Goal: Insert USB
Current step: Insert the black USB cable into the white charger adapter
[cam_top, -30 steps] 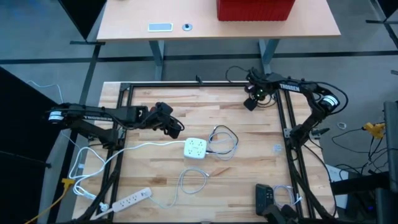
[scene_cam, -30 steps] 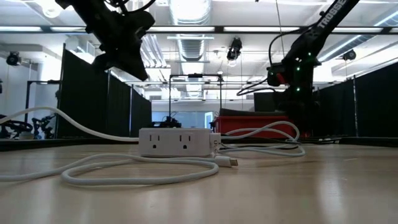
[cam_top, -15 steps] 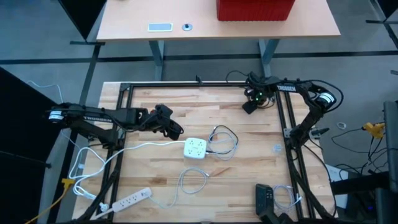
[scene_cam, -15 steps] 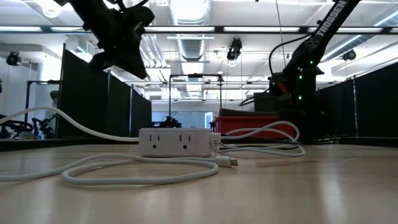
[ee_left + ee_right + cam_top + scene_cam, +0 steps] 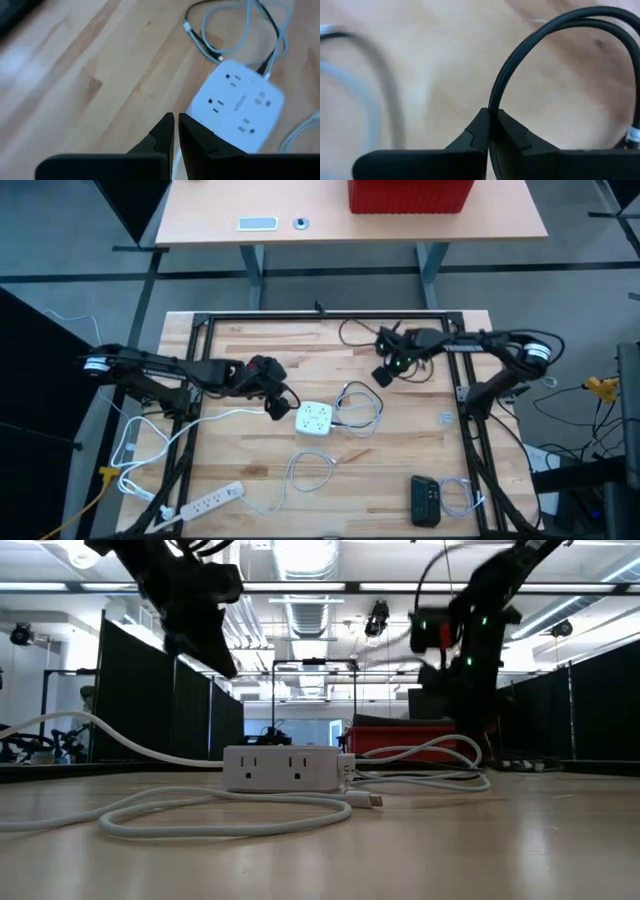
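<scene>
A white power cube (image 5: 314, 417) lies flat near the middle of the wooden table, with outlets on its top (image 5: 237, 110). Grey and black cables (image 5: 360, 405) coil on the table at its right side. A white cable (image 5: 310, 470) loops toward the near edge, and its metal plug end (image 5: 372, 801) rests on the wood. My left gripper (image 5: 278, 408) hovers shut just left of the cube, its fingertips (image 5: 175, 122) holding nothing. My right gripper (image 5: 383, 375) hangs shut above the table, beyond the coil. My right gripper's shut fingertips (image 5: 490, 117) stand right in front of a black cable (image 5: 520, 55) that arcs away from them. Whether they touch or pinch it, I cannot tell.
A white power strip (image 5: 210, 500) lies at the near left, its cord running along the table's left side. A black device (image 5: 425, 500) sits at the near right. A black frame (image 5: 320, 317) borders the table. Beyond stands a desk with a red box (image 5: 410, 195).
My right gripper has swung from the far right corner toward the table's left and near edges, toward the cable coil. My left gripper has shifted a little toward the near edge, closer to the power cube. The cube and cables lie as before.
</scene>
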